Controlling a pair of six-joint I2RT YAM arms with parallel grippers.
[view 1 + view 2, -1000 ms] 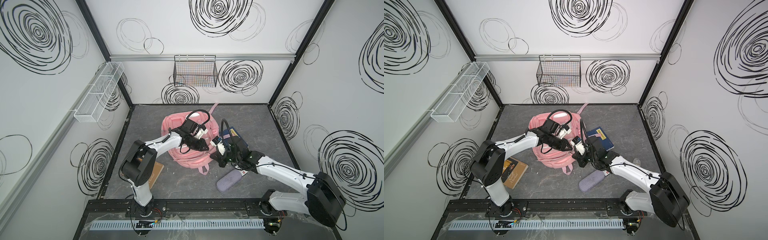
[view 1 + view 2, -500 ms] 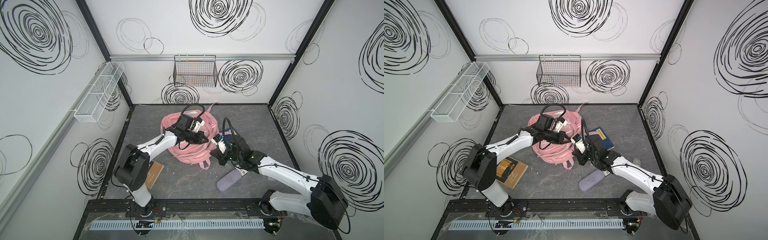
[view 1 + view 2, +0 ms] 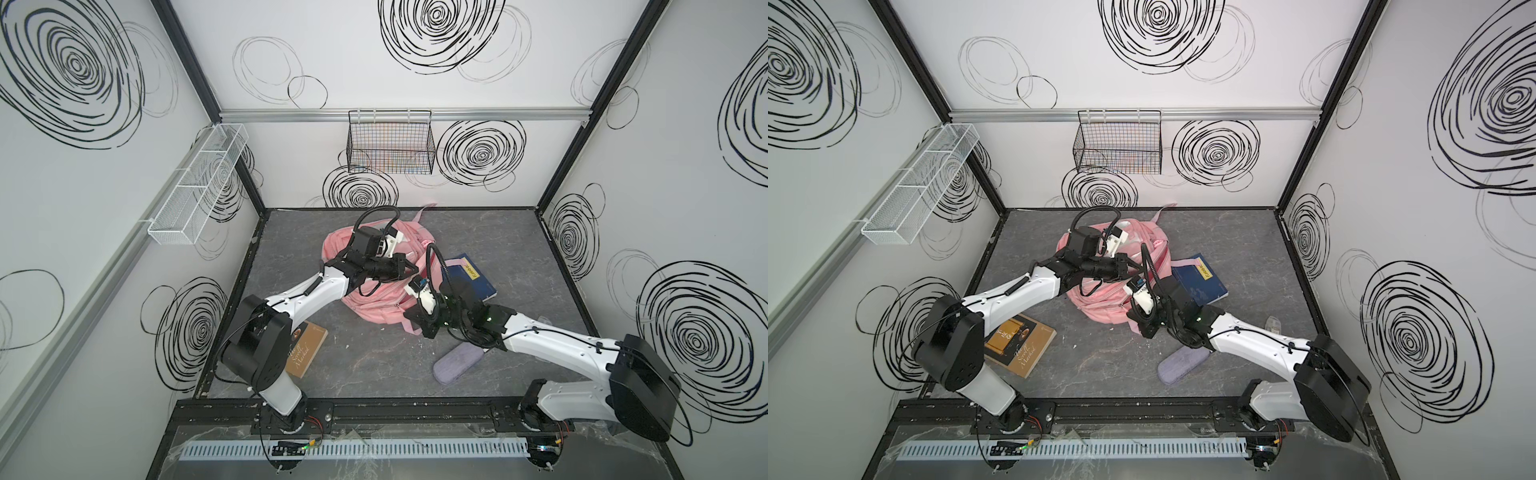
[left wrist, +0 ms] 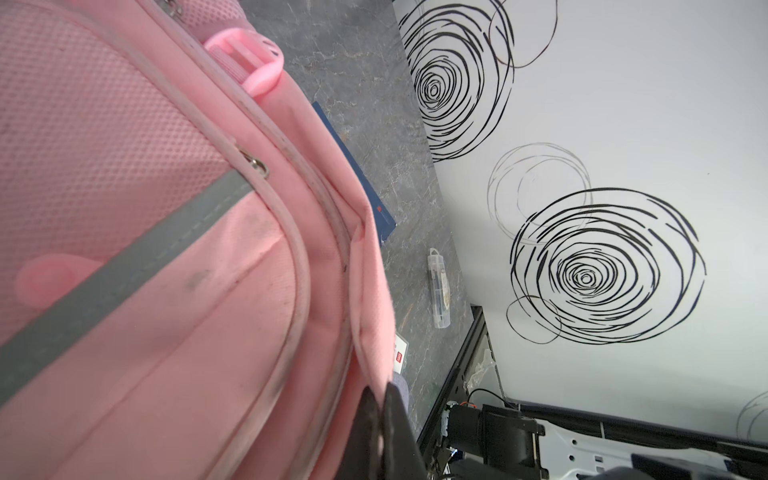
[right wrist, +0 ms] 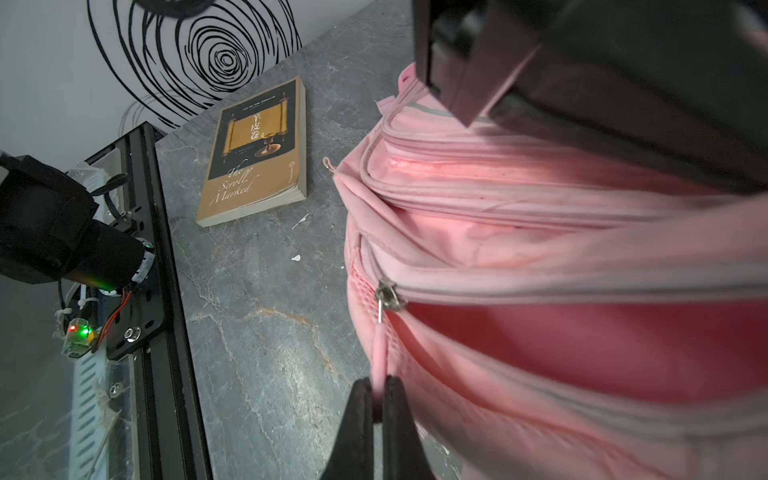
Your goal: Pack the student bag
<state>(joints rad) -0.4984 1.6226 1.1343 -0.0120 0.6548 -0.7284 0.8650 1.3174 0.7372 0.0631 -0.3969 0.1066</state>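
The student bag (image 3: 376, 305) (image 3: 1100, 300), a pink backpack, lies bunched up in the middle of the table in both top views. My left gripper (image 3: 412, 270) (image 3: 1135, 266) (image 4: 380, 392) is over its upper right side. It is shut on a thin pink fabric edge beside the bag's (image 4: 137, 249) zipper seam. My right gripper (image 3: 415, 328) (image 3: 1143, 329) (image 5: 377, 386) is at the bag's (image 5: 540, 257) front right corner. It is shut on the pink zipper pull tab (image 5: 379, 353), which hangs from a metal slider (image 5: 388, 300). The zipper behind the slider gapes open.
A brown book (image 3: 305, 349) (image 3: 1021, 345) (image 5: 257, 153) lies front left. A blue notebook (image 3: 473, 278) (image 3: 1200, 282) lies to the right of the bag, and a grey-lilac pouch (image 3: 457, 365) (image 3: 1181, 365) lies under my right arm. A clear small case (image 4: 439, 291) lies by the right wall. A wire basket (image 3: 390, 143) hangs on the back wall.
My left gripper has closed on the bag's fabric edge and shifted up and slightly toward the back with it. My right gripper has kept its hold on the zipper tab.
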